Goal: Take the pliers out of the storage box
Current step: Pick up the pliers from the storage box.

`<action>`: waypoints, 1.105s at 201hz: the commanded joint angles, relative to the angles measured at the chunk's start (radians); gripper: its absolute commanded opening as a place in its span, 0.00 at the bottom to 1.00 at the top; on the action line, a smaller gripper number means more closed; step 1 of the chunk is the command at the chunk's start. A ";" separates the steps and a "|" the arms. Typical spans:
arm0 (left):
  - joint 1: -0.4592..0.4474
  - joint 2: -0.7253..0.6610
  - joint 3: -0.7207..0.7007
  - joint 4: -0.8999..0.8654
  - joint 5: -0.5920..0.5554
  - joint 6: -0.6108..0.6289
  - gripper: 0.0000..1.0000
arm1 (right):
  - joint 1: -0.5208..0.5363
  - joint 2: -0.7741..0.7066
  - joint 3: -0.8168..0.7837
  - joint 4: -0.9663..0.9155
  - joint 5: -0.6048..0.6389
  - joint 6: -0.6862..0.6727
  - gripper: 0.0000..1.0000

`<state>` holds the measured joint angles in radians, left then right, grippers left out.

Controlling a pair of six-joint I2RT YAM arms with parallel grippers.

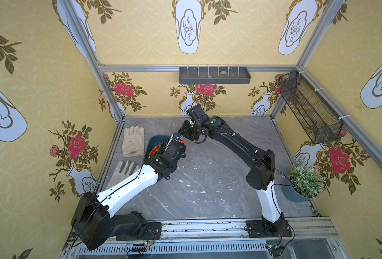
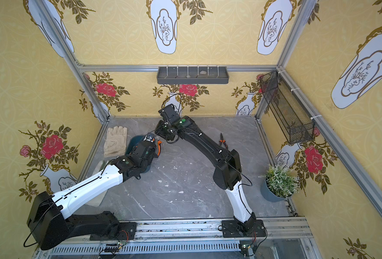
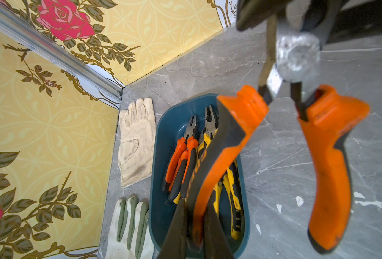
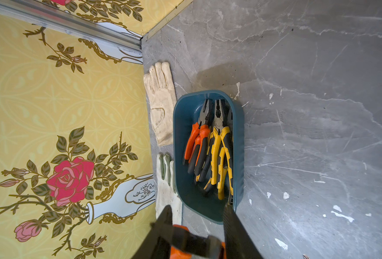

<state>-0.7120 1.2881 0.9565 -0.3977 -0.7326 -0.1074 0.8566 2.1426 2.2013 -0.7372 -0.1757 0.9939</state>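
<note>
A pair of pliers with orange-and-black handles and a grey metal head, the lifted pliers point(image 3: 296, 56), is held in the air above the dark teal-blue shallow plastic storage box point(image 4: 239, 139). One of its handles is clamped by the left gripper point(image 3: 195, 215), which is clenched on it. The other handle hangs free, so the two handles are splayed apart. The metal head is straddled by the right gripper point(image 3: 293, 20), one finger on either side of it. Whether those fingers press against the head cannot be told. In both top views the two grippers are seen meeting near the far end of the box.

The remaining pliers point(image 4: 208, 145), some orange-and-black and some yellow-and-black, are laid lengthwise inside the box, well below both grippers. The box is set on the grey marble-patterned table point(image 4: 320, 112), just beside a cream fabric glove point(image 4: 160, 105) and a white-and-green glove point(image 3: 129, 224). One further pair, the long-nosed pliers point(image 2: 223, 140), is seen in a top view lying on the table behind the right arm, well apart from the box.
</note>
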 commanded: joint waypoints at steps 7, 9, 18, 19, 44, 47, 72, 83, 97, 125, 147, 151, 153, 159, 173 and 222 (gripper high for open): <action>0.001 0.003 -0.003 0.058 -0.027 -0.007 0.00 | 0.008 0.002 0.001 -0.004 -0.001 0.005 0.29; 0.000 0.003 -0.004 0.059 -0.027 -0.007 0.00 | 0.008 0.001 0.000 -0.004 -0.001 0.005 0.29; 0.000 0.004 -0.004 0.057 -0.026 -0.008 0.00 | 0.007 0.000 -0.006 -0.003 -0.002 0.007 0.23; 0.000 0.004 -0.004 0.057 -0.026 -0.008 0.00 | 0.007 0.000 -0.007 -0.002 -0.003 0.008 0.22; 0.000 -0.001 -0.005 0.055 -0.027 -0.009 0.00 | 0.007 -0.006 -0.025 0.004 -0.007 0.011 0.05; 0.000 -0.002 -0.005 0.055 -0.027 -0.009 0.00 | 0.008 -0.006 -0.027 0.005 -0.009 0.010 0.02; 0.001 -0.012 -0.001 0.047 -0.009 -0.023 0.12 | 0.001 -0.013 -0.039 0.013 -0.010 0.004 0.00; 0.000 -0.031 0.002 0.046 0.036 -0.033 0.49 | -0.009 -0.019 -0.049 0.019 -0.015 -0.012 0.00; 0.003 -0.066 0.003 0.050 0.131 -0.043 0.81 | -0.039 -0.025 -0.051 0.012 -0.025 -0.062 0.00; 0.019 -0.106 0.041 0.011 0.311 -0.047 0.99 | -0.155 -0.063 -0.067 -0.056 -0.032 -0.193 0.00; 0.031 -0.091 0.072 -0.046 0.366 -0.062 0.99 | -0.273 -0.115 -0.106 -0.098 -0.022 -0.358 0.00; 0.035 -0.087 0.074 -0.051 0.376 -0.068 0.99 | -0.295 -0.120 -0.106 -0.109 -0.027 -0.406 0.00; 0.038 -0.084 0.075 -0.053 0.384 -0.070 0.99 | -0.304 -0.123 -0.119 -0.109 -0.029 -0.429 0.00; 0.045 -0.076 0.074 -0.058 0.398 -0.082 0.99 | -0.331 -0.129 -0.139 -0.118 -0.040 -0.497 0.00; 0.064 -0.055 0.066 -0.057 0.422 -0.111 0.99 | -0.392 -0.116 -0.141 -0.162 -0.032 -0.619 0.00; 0.104 0.038 0.050 -0.034 0.455 -0.186 0.99 | -0.488 0.071 -0.006 -0.292 0.044 -0.749 0.00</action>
<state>-0.6178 1.2942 1.0115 -0.4370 -0.3153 -0.2451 0.3904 2.1490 2.1349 -0.9615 -0.1688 0.3614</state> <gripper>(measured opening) 0.991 0.159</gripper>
